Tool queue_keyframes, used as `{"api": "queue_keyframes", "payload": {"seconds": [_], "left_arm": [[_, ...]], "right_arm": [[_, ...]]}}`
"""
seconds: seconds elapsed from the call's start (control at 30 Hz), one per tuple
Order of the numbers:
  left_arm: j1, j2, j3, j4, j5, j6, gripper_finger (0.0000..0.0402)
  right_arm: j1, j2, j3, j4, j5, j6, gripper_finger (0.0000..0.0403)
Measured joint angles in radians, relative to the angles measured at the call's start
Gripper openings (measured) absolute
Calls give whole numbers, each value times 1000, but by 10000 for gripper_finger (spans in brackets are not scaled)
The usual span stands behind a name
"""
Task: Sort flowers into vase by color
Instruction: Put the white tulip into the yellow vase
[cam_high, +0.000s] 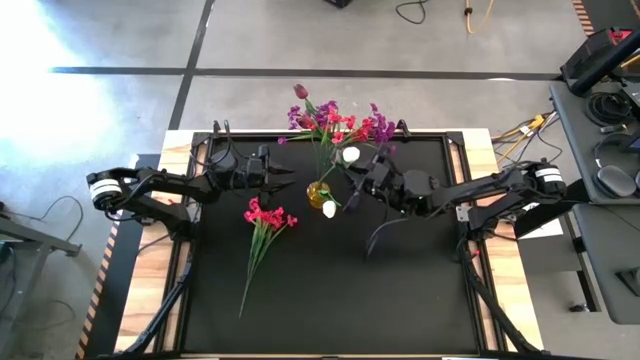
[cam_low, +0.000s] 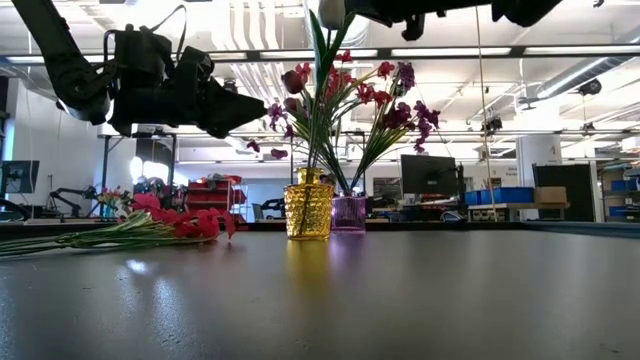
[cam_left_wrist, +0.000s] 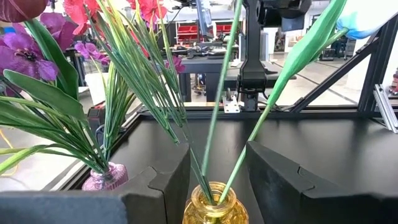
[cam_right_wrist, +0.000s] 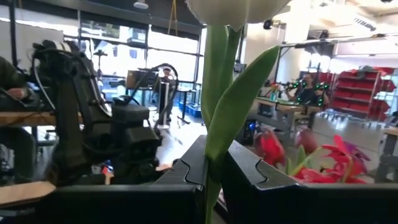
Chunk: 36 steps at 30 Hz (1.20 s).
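A yellow vase (cam_high: 318, 194) (cam_low: 308, 209) stands mid-table with two white tulip stems in it. Behind it a purple vase (cam_low: 349, 214) (cam_left_wrist: 107, 178) holds purple and red-pink sprays (cam_high: 335, 123). Another red-pink spray (cam_high: 264, 216) lies flat on the table left of the vases. My left gripper (cam_high: 288, 181) (cam_left_wrist: 217, 180) hovers open, level, its fingers stopping short of the yellow vase, to its left and above it. My right gripper (cam_high: 358, 188) (cam_right_wrist: 214, 180) sits above the yellow vase, shut on a white tulip (cam_right_wrist: 239, 7). My right gripper pinches the white tulip's green stem (cam_right_wrist: 214, 163) between its two fingers, a little below the bloom and beside a leaf (cam_right_wrist: 239, 99). The fingers come level from the table's right, across the stem. The stem stands about upright and runs down into the yellow vase (cam_left_wrist: 211, 155).
The table is a black mat (cam_high: 400, 290) inside a low frame, with bare surface on its near half. The lying spray's stems (cam_high: 248, 285) reach toward the near left. Both arms are close together over the vases. Workshop benches and screens fill the room behind.
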Motion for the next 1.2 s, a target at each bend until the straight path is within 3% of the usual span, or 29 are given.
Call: {"api": "queue_keyframes", "payload": {"seconds": [0.5,0.97,1.2], "left_arm": [[0,0,0,2,0,0,142],[0,0,0,3,0,0,142],[0,0,0,1,0,0,142]], "right_arm": [[-4,20,26,-85,-1,53,22],[-36,167,83,-82,-9,63,22],[-47,212,141,-191,-1,64,22]]}}
